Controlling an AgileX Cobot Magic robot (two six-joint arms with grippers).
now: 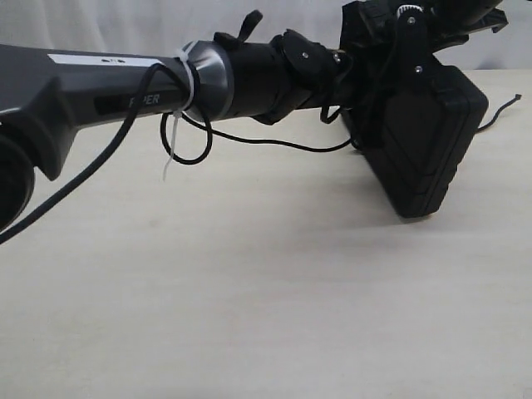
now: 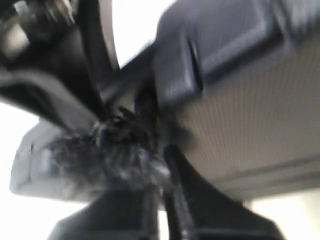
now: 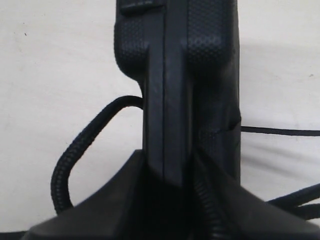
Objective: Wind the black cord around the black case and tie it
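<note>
The black case (image 1: 428, 145) hangs tilted above the table, edge-on in the right wrist view (image 3: 175, 75). My right gripper (image 1: 403, 79) comes down from above and is shut on the black case (image 3: 167, 160). The black cord (image 1: 283, 143) trails from the case's left side; a thin end (image 1: 503, 110) sticks out to its right. A braided stretch of the black cord (image 3: 75, 150) loops beside the case. My left gripper (image 1: 337, 83) reaches to the case's upper left. In the blurred left wrist view it (image 2: 160, 175) seems shut on the cord at its frayed tuft (image 2: 105, 150), against the black case (image 2: 240, 100).
The left arm (image 1: 125, 83) stretches across the upper part of the exterior view, with smooth black cables and a white zip tie (image 1: 187, 79) on it. The pale table (image 1: 249, 291) spreads below. A white wall stands behind.
</note>
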